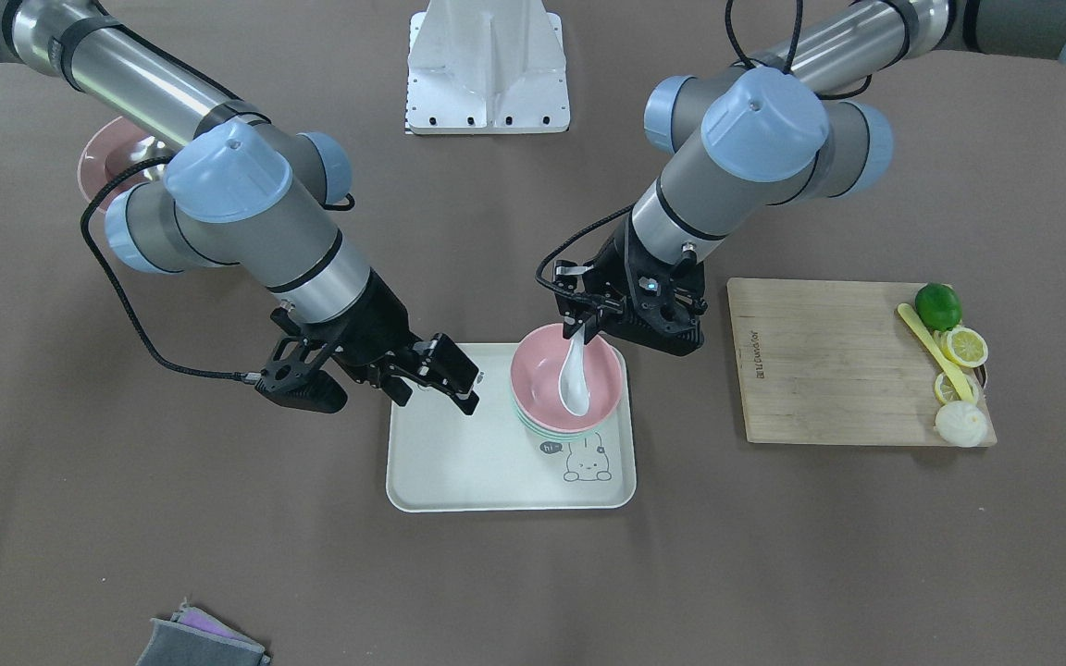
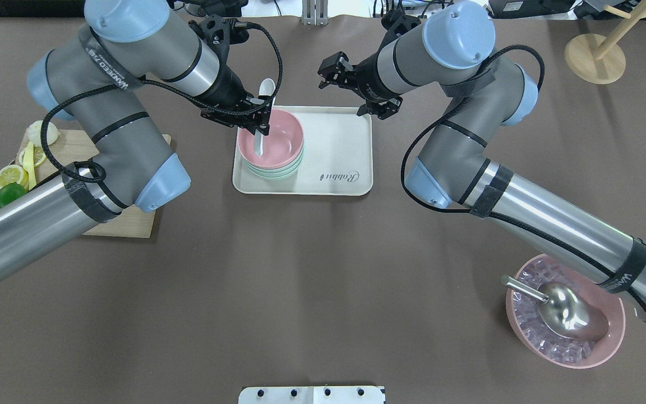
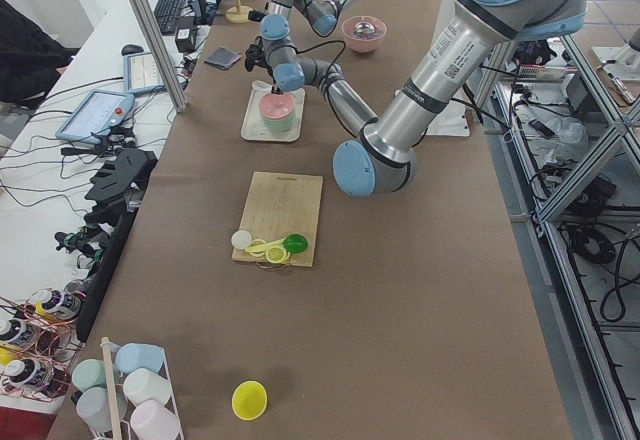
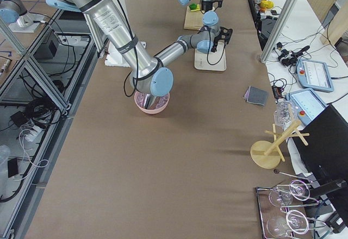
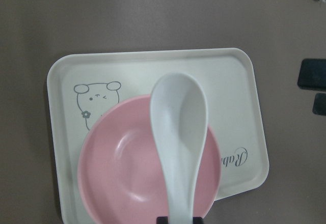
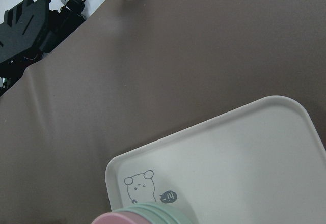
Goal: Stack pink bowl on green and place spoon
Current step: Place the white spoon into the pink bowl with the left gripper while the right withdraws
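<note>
I am holding the handle end of the white spoon (image 1: 576, 375) in the left gripper (image 1: 581, 319), its fingers closed on it. The scoop is pointing down into the pink bowl (image 1: 538, 370). The pink bowl is already sitting nested on the green bowl (image 1: 533, 426), at one end of the cream tray (image 1: 459, 462). The wrist view shows the scoop over the bowl's middle, but I cannot tell whether it is touching the floor.

The right gripper (image 1: 436, 393) is hanging over the tray's bare half with its fingers spread, gripping nothing.

I am judging the step in hand to be the release of the spoon. To do it well, I am planning to lower slowly until the scoop bears on the bowl floor. Then I lay the handle against the rim, part the fingers gently and lift straight up. The spoon looks glossy, so a tilted release could send it sliding out or nudge the stack.
</note>
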